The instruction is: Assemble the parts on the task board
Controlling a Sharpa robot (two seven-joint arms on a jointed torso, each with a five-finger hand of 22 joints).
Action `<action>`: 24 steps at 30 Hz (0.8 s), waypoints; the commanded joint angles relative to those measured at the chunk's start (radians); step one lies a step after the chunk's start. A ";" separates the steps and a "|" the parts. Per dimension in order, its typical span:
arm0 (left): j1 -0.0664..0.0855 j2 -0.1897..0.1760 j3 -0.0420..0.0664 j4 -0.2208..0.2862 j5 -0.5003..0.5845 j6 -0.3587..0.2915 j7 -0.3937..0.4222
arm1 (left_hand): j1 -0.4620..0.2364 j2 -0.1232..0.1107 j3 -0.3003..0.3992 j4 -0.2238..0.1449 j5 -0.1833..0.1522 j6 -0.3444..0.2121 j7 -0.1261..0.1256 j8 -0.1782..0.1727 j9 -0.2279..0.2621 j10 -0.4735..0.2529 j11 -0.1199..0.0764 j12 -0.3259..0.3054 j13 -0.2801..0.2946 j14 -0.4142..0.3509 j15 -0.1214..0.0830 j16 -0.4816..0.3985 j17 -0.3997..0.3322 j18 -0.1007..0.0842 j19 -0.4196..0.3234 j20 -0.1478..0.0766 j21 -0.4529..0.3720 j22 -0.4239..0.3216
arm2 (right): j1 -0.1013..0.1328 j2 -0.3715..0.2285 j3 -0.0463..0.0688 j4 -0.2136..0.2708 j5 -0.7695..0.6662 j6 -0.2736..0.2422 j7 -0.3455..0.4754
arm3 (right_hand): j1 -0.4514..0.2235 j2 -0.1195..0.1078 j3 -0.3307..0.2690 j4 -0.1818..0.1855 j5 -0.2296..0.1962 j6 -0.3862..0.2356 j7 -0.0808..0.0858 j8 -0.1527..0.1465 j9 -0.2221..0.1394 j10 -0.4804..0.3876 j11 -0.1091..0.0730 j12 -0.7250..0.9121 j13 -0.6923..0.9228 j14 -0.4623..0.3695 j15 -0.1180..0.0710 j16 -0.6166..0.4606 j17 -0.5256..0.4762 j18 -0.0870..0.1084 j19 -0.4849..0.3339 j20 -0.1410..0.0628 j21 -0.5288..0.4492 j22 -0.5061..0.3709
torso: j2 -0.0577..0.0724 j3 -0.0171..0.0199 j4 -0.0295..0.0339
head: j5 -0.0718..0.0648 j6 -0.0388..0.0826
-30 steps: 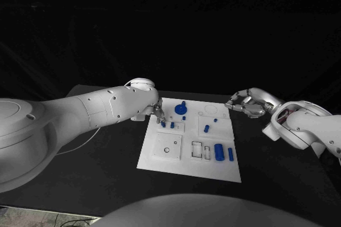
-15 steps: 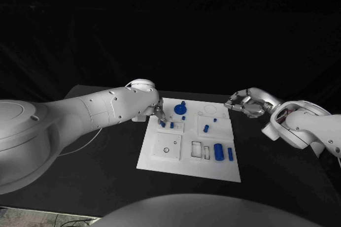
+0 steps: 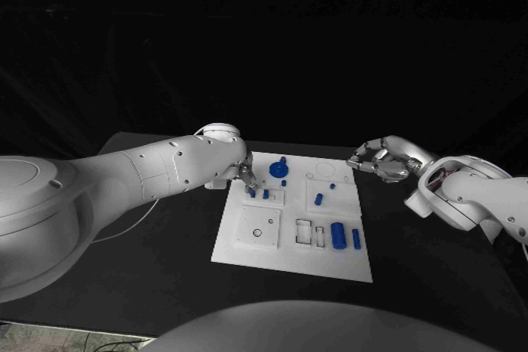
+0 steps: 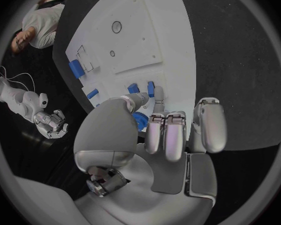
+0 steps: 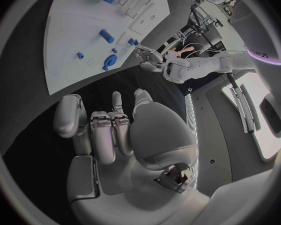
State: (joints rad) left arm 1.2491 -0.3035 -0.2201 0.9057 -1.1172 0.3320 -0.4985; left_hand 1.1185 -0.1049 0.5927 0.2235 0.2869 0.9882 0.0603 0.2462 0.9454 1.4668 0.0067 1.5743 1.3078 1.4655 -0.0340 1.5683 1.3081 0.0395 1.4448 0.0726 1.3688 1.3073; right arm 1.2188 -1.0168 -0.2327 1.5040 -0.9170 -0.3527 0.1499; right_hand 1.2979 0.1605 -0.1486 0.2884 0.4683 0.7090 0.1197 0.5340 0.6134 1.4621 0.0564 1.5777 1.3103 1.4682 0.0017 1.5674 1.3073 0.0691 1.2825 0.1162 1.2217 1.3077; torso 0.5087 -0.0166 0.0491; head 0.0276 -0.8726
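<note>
From the head camera, the flat white rectangular task board [image 3: 291, 249] lies in the middle of the black table [image 3: 165, 268], with bare table on both sides and in front of it. The left silver many-fingered hand [image 3: 242, 175] is down at the board's far left edge, fingertips over two small blue upright pegs [image 3: 259, 192]; whether it pinches one cannot be told here. A blue round-headed knob [image 3: 278, 169] stands just beside that hand (the closest obstacle). Two blue cylinders [image 3: 346, 237] lie near the board's right edge, by empty rectangular slots. The right silver hand [image 3: 380, 163] hangs off the board's far right corner, apart from it, fingers curled inward with nothing in them.

In the left wrist view, the left hand's fingers [image 4: 172, 135] are drawn together and bent, the thumb reaching toward the pegs [image 4: 142, 89]; contact is unclear.

In the right wrist view, the right hand's fingers [image 5: 106, 130] fold in over dark table, the board [image 5: 72, 45] well apart
</note>
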 commanded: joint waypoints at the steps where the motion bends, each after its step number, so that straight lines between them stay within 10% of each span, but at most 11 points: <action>1: -0.001 0.003 0.000 0.000 0.006 -0.004 0.007 | 0.018 0.003 0.006 -0.022 0.022 0.008 -0.002 0.010 0.010 0.104 -0.011 -0.004 0.263 0.105 -0.009 0.002 0.263 0.010 -0.005 -0.003 0.001 0.199 | -0.001 0.000 0.000 0.001 -0.004 0.012 0.001 | 0.007 -0.001 0.003 -0.002 0.005 0.005 0.000 -0.001 -0.001 0.109 -0.002 -0.007 0.261 0.103 0.004 0.003 0.263 0.019 -0.002 0.002 -0.003 0.146 | 0.000 0.0000 0.0004 | 0.000 0.000; 24: -0.002 -0.033 0.000 0.060 0.004 -0.127 -0.022 | 0.104 0.012 0.040 -0.174 0.135 -0.011 -0.004 0.109 0.123 0.104 -0.020 -0.004 0.263 0.105 -0.022 0.002 0.263 0.005 0.010 -0.016 0.025 0.205 | -0.001 -0.004 0.000 0.000 -0.004 0.016 -0.005 | 0.008 0.000 0.003 -0.002 0.005 0.006 0.000 -0.001 -0.001 0.109 -0.003 -0.007 0.261 0.103 0.004 0.003 0.263 0.020 -0.004 0.002 -0.007 0.145 | 0.000 -0.0001 0.0010 | -0.001 0.000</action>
State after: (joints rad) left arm 1.2475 -0.3337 -0.2200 0.9572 -1.1104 0.2623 -0.5093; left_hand 1.2041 -0.1037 0.5880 0.0982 0.4181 0.9825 0.0589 0.3587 1.0702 1.4667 -0.0074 1.5744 1.3078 1.4654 -0.0482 1.5683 1.3077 0.0394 1.4499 0.0574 1.3905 1.3073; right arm 1.2188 -1.0204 -0.2327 1.5036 -0.9170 -0.3503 0.1475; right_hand 1.2976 0.1602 -0.1486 0.2884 0.4683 0.7090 0.1198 0.5340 0.6134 1.4617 0.0568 1.5748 1.3102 1.4683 0.0017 1.5673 1.3081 0.0691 1.2825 0.1162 1.2217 1.3074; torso 0.5081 -0.0166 0.0497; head 0.0265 -0.8726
